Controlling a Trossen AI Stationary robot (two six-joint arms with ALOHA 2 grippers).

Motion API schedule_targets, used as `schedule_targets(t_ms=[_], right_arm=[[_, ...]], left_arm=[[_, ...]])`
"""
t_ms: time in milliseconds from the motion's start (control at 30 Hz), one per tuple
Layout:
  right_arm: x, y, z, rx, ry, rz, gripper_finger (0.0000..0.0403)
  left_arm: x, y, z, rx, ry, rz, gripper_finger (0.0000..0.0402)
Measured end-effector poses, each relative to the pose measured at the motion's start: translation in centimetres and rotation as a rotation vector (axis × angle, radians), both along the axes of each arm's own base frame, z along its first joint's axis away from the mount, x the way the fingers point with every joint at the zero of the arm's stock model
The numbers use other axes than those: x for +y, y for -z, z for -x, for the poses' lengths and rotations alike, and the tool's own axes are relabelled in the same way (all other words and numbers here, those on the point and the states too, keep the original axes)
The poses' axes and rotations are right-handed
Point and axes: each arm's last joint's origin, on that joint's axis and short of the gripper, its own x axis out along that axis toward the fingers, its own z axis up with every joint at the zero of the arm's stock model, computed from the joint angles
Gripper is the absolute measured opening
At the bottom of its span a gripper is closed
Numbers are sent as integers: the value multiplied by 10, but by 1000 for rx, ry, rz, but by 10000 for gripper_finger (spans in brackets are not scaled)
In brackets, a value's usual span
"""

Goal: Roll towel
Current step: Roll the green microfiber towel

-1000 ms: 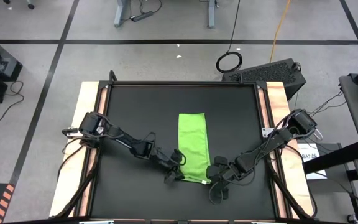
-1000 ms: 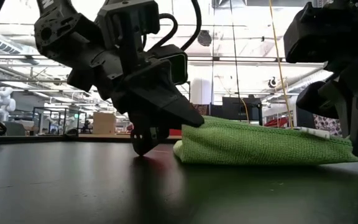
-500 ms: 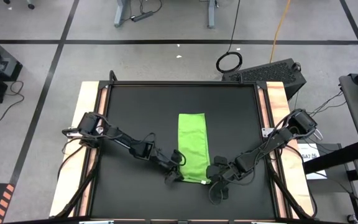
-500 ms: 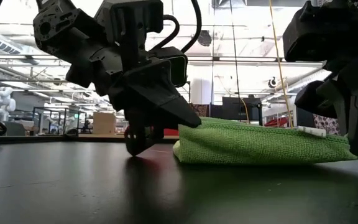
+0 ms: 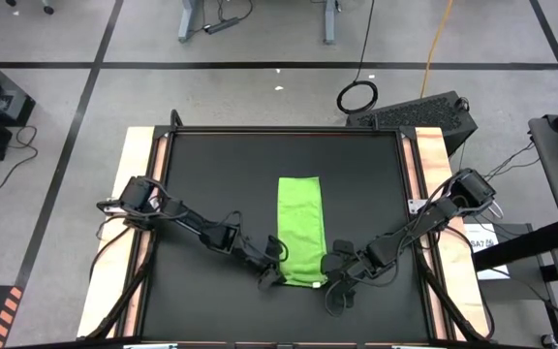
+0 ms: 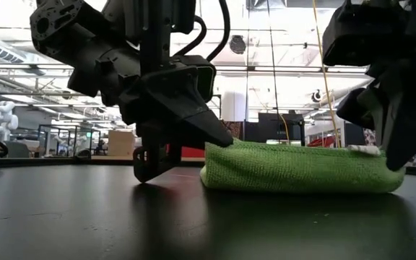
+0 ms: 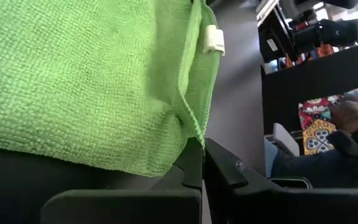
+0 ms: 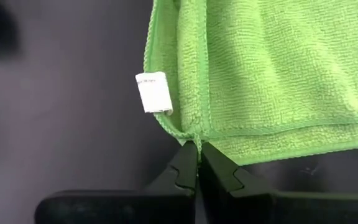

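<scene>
The lime-green towel (image 5: pixel 300 228) lies folded into a long strip on the black table, running from far to near; it also shows in the low view (image 6: pixel 302 167). A white tag (image 8: pixel 154 92) sticks out at its near right corner. My left gripper (image 5: pixel 275 273) is shut at the towel's near left corner. My right gripper (image 5: pixel 331 275) is shut at the near right corner. In the low view the left arm (image 6: pixel 165 94) shows on the left and the right arm (image 6: pixel 392 94) on the right. My left gripper pinches the hemmed edge at the towel's near left corner (image 7: pixel 193 127) between its two fingers, coming low from the near left. The rest of the towel lies flat on the table. My right gripper pinches the hemmed near right corner (image 8: pixel 197 138) beside the white tag, between its two fingers, coming low from the near right. The towel lies flat on the table beyond the fingers.
The black table top (image 5: pixel 221 174) has wooden side rails (image 5: pixel 139 165). Bare table lies to the far side and both sides of the towel. A person's hand (image 7: pixel 353 115) shows in the room beyond the table.
My right gripper has gone a little toward the table's left, onto the towel's near right corner, and that end of the towel now reaches less far to the right. My left gripper has shifted slightly toward the table's left and near edge.
</scene>
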Motion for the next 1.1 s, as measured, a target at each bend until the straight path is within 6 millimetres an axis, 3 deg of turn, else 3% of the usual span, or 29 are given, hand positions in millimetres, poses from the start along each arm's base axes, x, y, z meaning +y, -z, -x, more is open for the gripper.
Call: schedule_targets(t_ms=[200,400,667,867,1100], right_arm=[[-2,1,1,4,15,32,11],[-5,4,6,47,-9,107,80],[5,2,16,1,-162,246,162],[15,-3,22,-81,-282,384,176],[46,-10,36,-276,-479,547,176]], left_arm=[[-5,1,0,69,4,-57,1],[-5,1,-1,98,-4,-101,1],[-4,2,0,106,-21,-135,1],[-3,2,-1,109,-49,-145,1],[-2,3,-1,120,-80,-145,1]])
